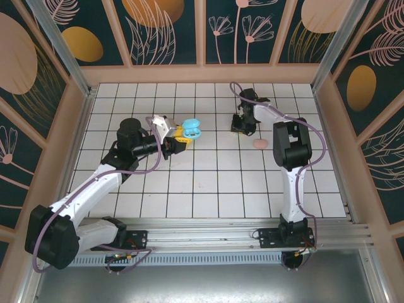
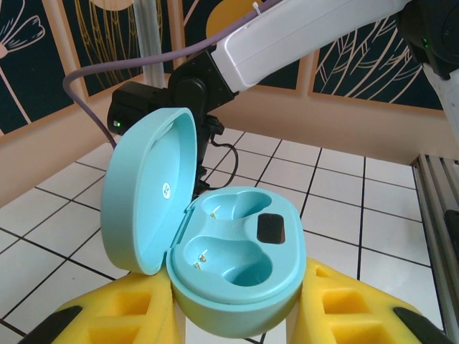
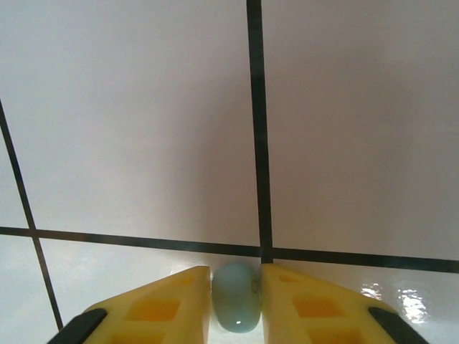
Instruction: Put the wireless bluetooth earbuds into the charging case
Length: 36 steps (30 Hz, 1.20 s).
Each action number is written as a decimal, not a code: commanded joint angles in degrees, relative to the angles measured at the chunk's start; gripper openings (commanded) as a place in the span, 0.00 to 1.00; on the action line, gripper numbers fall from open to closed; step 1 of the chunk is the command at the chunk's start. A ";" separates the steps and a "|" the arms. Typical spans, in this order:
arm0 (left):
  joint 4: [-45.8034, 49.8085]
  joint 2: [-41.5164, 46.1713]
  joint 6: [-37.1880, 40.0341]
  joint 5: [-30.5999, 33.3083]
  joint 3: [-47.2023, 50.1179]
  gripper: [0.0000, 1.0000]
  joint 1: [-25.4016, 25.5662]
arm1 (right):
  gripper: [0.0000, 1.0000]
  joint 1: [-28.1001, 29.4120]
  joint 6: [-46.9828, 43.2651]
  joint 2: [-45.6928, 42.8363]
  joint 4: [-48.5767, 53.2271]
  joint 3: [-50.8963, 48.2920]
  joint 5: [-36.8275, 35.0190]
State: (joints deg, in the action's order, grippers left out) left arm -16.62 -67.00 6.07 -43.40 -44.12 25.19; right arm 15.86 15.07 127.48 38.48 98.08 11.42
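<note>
The left gripper (image 2: 240, 319) clamps the open teal case (image 2: 240, 251); far right, the right gripper (image 3: 235, 290) pinches a teal earbud (image 3: 235, 301) on the tiles (image 3: 129, 107).

Teal earbud (image 3: 236, 307) — blurred, sides hidden

No legible txt, nos. or brand names anywhere. Only sign: a tiny white logo mark (image 2: 166, 190) on the inner face of the raised lid (image 2: 143, 215) of the teal charging case (image 2: 237, 265), up and left of the left gripper (image 2: 240, 315). Too small to read.
</note>
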 commanded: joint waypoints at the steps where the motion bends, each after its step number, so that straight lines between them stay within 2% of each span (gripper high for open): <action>1: 0.21 0.73 1.38 -0.20 0.44 0.20 0.17 | 0.21 0.62 -0.76 1.28 2.63 1.48 -0.09; 5: 0.32 0.73 1.36 -0.33 0.43 0.20 0.19 | 0.16 0.72 -1.59 1.12 3.80 2.49 -0.05; 19: -0.04 -1.16 2.36 -0.12 -0.96 0.20 0.16 | 0.13 1.64 -4.56 -6.58 9.38 3.64 -2.00; 27: -1.71 -3.43 2.45 -1.61 -2.29 0.20 0.16 | 0.13 5.26 -5.38 -14.44 14.15 5.34 -4.24; 36: -3.12 -5.02 2.37 -1.20 -3.43 0.21 0.20 | 0.14 12.27 -5.88 -18.44 23.21 16.48 -8.92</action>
State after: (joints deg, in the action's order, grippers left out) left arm -16.78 -71.66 7.49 -43.62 -45.69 25.19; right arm 26.02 10.31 111.42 55.94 110.56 5.34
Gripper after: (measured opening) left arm 0.317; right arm 0.139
